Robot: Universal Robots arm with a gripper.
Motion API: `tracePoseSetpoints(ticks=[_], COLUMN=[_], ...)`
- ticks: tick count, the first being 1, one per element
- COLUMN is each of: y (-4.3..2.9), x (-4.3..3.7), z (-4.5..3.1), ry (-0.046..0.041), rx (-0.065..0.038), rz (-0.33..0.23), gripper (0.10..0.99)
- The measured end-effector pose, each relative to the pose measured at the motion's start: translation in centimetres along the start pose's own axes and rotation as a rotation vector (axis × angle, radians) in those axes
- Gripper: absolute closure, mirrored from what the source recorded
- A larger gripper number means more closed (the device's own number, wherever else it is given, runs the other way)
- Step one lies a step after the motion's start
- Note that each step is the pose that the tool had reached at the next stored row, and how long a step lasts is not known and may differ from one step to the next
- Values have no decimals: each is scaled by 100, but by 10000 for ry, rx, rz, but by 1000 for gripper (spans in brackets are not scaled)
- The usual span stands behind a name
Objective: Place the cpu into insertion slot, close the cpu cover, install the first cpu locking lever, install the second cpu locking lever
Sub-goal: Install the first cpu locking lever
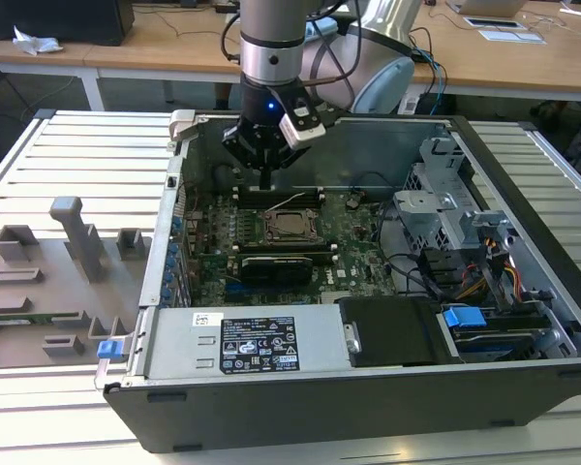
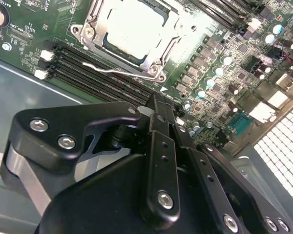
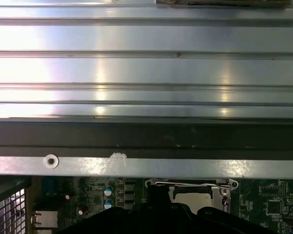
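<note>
The cpu [image 2: 134, 27], with its pale metal top, lies flat in the insertion slot on the green motherboard; it also shows as the cpu [image 1: 290, 228] and the cpu [image 3: 193, 197]. The silver cpu cover [image 2: 161, 53] lies down around it as a frame. A thin wire locking lever [image 2: 115, 70] runs along the socket side nearest my gripper, its hooked end over the memory slots. My gripper [image 2: 154, 105] hangs above those slots, just behind the socket, fingers together and holding nothing; in the exterior view the gripper [image 1: 264, 179] points straight down inside the case.
Black memory slots [image 2: 88, 73] flank the socket. The open computer case holds a power supply [image 1: 242, 344] at the front and a drive cage [image 1: 436, 208] with cables [image 1: 484, 281] at the exterior view's right. Grey fixtures [image 1: 68, 262] stand on the slatted table at its left.
</note>
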State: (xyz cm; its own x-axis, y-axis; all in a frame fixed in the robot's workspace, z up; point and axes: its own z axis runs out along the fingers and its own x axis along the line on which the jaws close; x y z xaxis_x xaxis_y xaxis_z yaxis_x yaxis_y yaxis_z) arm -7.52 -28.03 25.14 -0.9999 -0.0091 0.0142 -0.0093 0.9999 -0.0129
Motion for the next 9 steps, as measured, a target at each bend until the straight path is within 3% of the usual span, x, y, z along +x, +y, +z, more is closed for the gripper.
tracePoseSetpoints(ticks=[5,7,9], y=[-1,-5,-15], x=[-1,-1,-3], z=[51,62,66], ry=[0,-3,-4], rx=[-57,-308,-447], rz=[-3,-4,-6], gripper=[980,980,980])
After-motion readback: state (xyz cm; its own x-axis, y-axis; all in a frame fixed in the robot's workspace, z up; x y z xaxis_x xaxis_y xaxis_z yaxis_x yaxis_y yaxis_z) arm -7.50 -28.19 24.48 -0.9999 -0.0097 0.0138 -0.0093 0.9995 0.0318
